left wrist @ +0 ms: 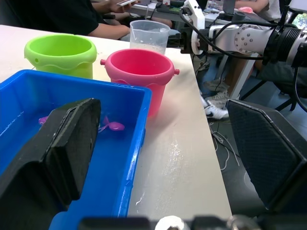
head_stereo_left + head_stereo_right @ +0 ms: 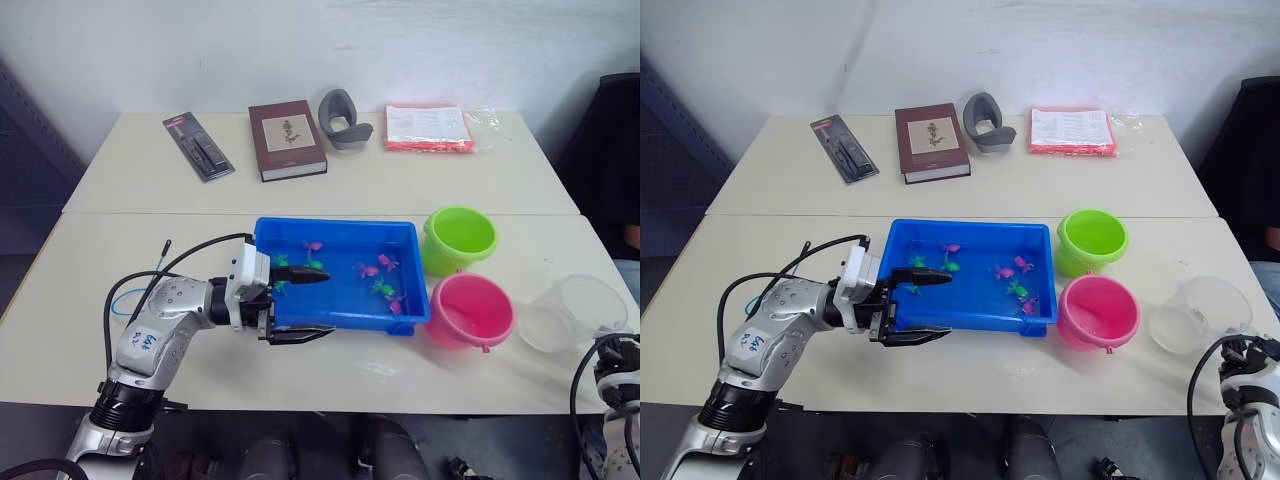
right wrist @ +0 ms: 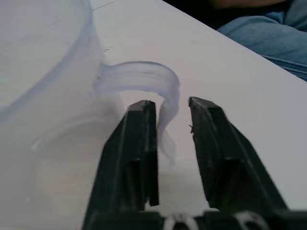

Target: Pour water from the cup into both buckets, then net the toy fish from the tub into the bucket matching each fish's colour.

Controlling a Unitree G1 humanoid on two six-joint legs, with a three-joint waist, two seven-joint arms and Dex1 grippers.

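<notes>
The blue tub [image 2: 335, 227] holds water and several small pink fish [image 2: 369, 269] and green fish [image 2: 383, 288]. My left gripper [image 2: 303, 306] is open and straddles the tub's front left wall, one finger over the water and the other outside in front. Right of the tub stand the green bucket [image 2: 460, 238] and the pink bucket [image 2: 470, 310]. The clear cup [image 2: 575, 312] stands on the table at the far right. My right gripper [image 3: 170, 103] is closing, with the cup's handle [image 3: 165, 86] between its fingers. The net lies left of the tub, partly hidden behind my left arm.
Along the back of the table lie a black package [image 2: 198, 146], a brown book [image 2: 287, 139], a grey curved object [image 2: 343, 118] and a red-edged packet [image 2: 428, 127]. A person in jeans [image 3: 273, 33] sits just past the table's right edge.
</notes>
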